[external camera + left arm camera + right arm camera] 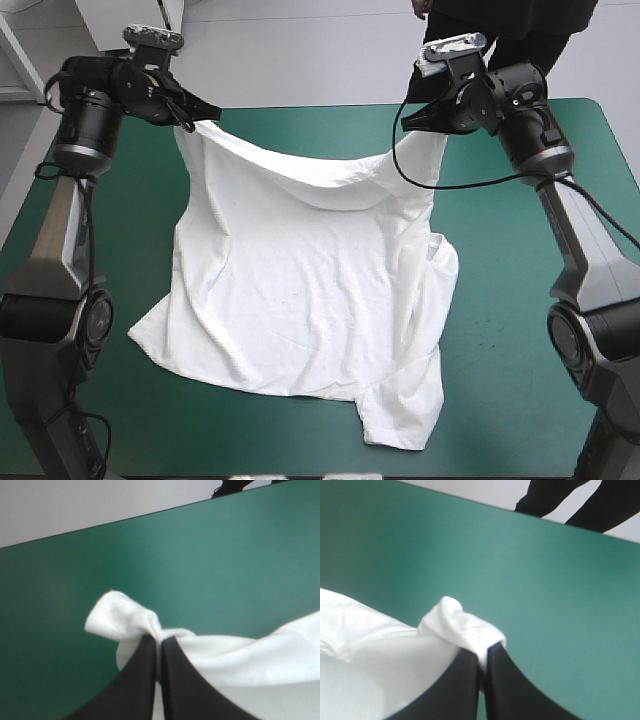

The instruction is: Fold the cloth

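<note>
The white T-shirt (310,290) hangs by two corners near the table's far edge, its far hem sagging between them, while its lower part and a sleeve lie on the teal-green cover. My left gripper (186,125) is shut on the far-left corner; in the left wrist view (158,642) a bunch of the T-shirt (122,620) pokes out past the fingertips. My right gripper (412,118) is shut on the far-right corner, and the right wrist view (483,655) shows a knot of the T-shirt (457,622) bulging ahead of the black fingers.
Bare teal-green cover (520,330) lies to the right of the T-shirt and a narrower strip (130,230) to its left. The table's far edge (150,515) runs just beyond both grippers.
</note>
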You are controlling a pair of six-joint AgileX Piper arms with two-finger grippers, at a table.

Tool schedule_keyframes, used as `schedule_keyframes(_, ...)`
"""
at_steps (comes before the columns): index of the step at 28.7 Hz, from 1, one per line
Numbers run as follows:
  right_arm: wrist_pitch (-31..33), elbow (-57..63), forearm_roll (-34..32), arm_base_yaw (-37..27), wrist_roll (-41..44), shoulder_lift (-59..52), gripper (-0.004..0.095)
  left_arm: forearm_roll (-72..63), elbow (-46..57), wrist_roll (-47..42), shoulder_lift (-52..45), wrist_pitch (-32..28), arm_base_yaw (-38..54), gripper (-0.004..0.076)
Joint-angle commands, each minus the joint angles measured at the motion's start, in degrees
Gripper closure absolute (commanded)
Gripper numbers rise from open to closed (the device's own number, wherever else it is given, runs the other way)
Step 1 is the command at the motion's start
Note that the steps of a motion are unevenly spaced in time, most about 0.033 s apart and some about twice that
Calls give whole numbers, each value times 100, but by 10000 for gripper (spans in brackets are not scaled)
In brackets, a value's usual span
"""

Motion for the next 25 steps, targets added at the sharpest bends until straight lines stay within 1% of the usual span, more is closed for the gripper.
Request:
schedule_keyframes(1, -274, -147, 545, -248, -225, 109, 925, 64, -132, -102, 182, -475, -23, 733)
schedule_keyframes(4, -104, -147, 815, -334, -333, 461, 925, 8, -132, -157, 612, -499, -23, 733)
schedule_keyframes(7, 24, -147, 890, -376, -355, 773, 925, 20, -132, -171, 1001, -499, -23, 733)
schedule_keyframes(14, -21, -147, 830, -376, -322, 1161, 924, 228, -132, -171, 1371, -690, -23, 732)
schedule_keyframes(16, -53, -147, 772, -376, -225, 1170, 916, 300, -132, -187, 1371, -702, -23, 715)
schedule_keyframes(18, -42, -173, 751, -376, -225, 1170, 869, 225, -171, -262, 1371, -691, -23, 661)
schedule_keyframes(19, -12, -203, 753, -376, -225, 1170, 834, 108, -216, -262, 1371, -649, -23, 629)
schedule_keyframes(20, 11, -248, 753, -376, -225, 1170, 778, -40, -288, -262, 1371, -567, -23, 579)
schedule_keyframes(22, 87, -341, 784, -376, -225, 1170, 654, -322, -425, -262, 1371, -317, -26, 471)
schedule_keyframes(23, 165, -416, 866, -376, -225, 1170, 577, -430, -524, -262, 1371, -96, -36, 396)
schedule_keyframes(24, 296, -535, 900, -376, -225, 1170, 502, -441, -593, -262, 1371, 59, -36, 347)
schedule_keyframes(25, 601, -740, 914, -376, -40, 1170, 388, -391, -811, -326, 1371, 450, -36, 251)
